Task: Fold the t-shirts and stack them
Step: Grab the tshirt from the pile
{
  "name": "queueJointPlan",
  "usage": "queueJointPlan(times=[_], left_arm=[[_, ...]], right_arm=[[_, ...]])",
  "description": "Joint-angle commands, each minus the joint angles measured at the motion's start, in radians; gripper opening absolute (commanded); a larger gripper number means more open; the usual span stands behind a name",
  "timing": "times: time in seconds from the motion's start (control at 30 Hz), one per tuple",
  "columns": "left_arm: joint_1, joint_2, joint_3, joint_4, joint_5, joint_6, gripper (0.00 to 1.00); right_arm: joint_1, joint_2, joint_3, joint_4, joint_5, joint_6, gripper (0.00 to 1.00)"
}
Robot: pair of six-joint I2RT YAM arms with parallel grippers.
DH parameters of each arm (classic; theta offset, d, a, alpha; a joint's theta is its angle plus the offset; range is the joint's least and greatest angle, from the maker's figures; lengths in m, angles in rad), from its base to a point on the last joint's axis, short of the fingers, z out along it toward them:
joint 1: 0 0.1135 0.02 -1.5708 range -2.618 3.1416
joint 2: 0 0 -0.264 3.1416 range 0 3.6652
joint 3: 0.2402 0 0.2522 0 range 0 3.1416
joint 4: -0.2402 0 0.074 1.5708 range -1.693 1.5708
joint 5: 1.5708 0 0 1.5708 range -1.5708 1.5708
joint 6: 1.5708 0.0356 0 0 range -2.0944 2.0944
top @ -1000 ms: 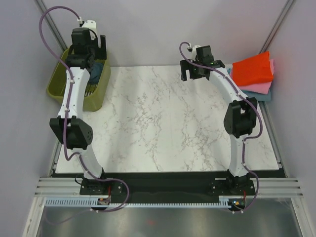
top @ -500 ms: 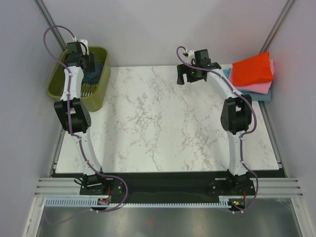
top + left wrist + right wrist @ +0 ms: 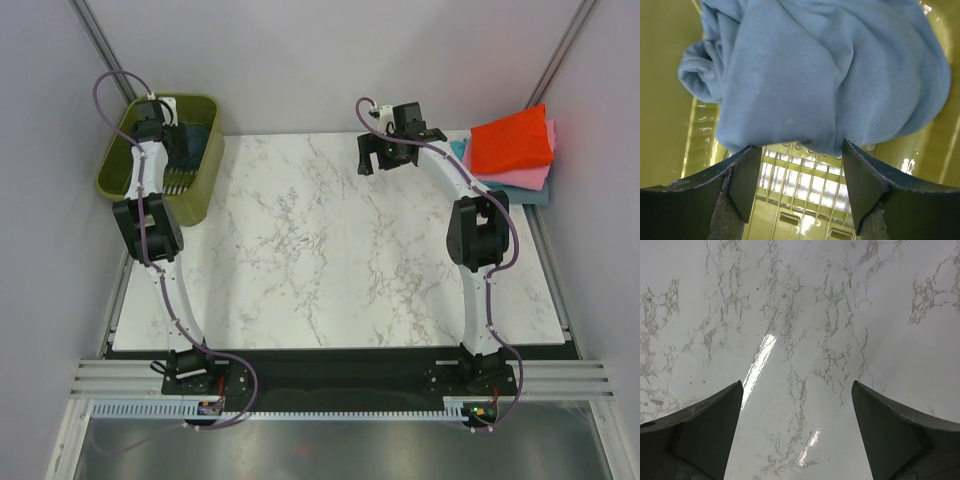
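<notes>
A crumpled slate blue-grey t-shirt [image 3: 825, 75] lies inside the olive-green basket [image 3: 205, 180] at the far left; it also shows in the top view [image 3: 196, 140]. My left gripper [image 3: 801, 150] is open, down inside the basket, its jaws either side of the shirt's near edge. It shows in the top view [image 3: 160, 125]. My right gripper [image 3: 385, 152] is open and empty above the marble table [image 3: 800, 330] at the back. A folded stack sits at the far right: red-orange shirt [image 3: 512, 140] on top, pink [image 3: 528, 178] under it, teal blue [image 3: 530, 194] at the bottom.
The basket's slatted floor [image 3: 805, 175] and its yellow-green walls [image 3: 665, 100] close in the left gripper. The white marble tabletop [image 3: 330, 240] spans the middle. Grey walls stand behind and at both sides.
My left gripper has dropped from above the basket down into it, close to the blue-grey shirt. My right gripper has shifted slightly left and down.
</notes>
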Motion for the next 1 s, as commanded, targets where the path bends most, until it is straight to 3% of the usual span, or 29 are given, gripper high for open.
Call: queueJointPlan(times=[0.0, 0.07, 0.1, 0.27, 0.33, 0.37, 0.5, 0.63, 0.87, 0.97], left_arm=[[0.000, 0.028, 0.057, 0.060, 0.009, 0.047, 0.71], [0.000, 0.037, 0.061, 0.070, 0.004, 0.050, 0.67], [0.000, 0.039, 0.066, 0.072, 0.004, 0.049, 0.57], [0.000, 0.022, 0.067, 0.070, 0.003, 0.026, 0.31], [0.000, -0.001, 0.063, 0.064, 0.003, 0.009, 0.07], [0.000, -0.010, 0.063, 0.060, 0.004, 0.001, 0.02], [0.000, -0.074, 0.049, 0.031, 0.054, -0.028, 0.02], [-0.001, -0.176, 0.037, 0.003, 0.197, -0.078, 0.02], [0.000, -0.275, -0.037, -0.025, 0.248, -0.098, 0.02], [-0.001, -0.355, -0.067, -0.032, 0.339, -0.132, 0.02]], right_arm=[[0.008, 0.010, 0.010, 0.026, -0.001, -0.029, 0.98], [0.008, 0.010, 0.012, 0.026, 0.003, -0.031, 0.98], [0.010, 0.007, 0.008, 0.026, 0.005, -0.030, 0.98], [0.013, -0.010, -0.021, 0.026, 0.019, -0.033, 0.98], [0.016, -0.021, -0.036, 0.026, 0.019, -0.033, 0.98], [0.016, -0.022, -0.039, 0.026, 0.019, -0.033, 0.98], [0.022, -0.045, -0.050, 0.028, 0.022, -0.037, 0.98], [0.029, -0.062, -0.047, 0.029, 0.032, -0.046, 0.98], [0.040, -0.120, -0.071, 0.031, 0.046, -0.062, 0.98], [0.040, -0.153, -0.090, 0.032, 0.043, -0.063, 0.98]])
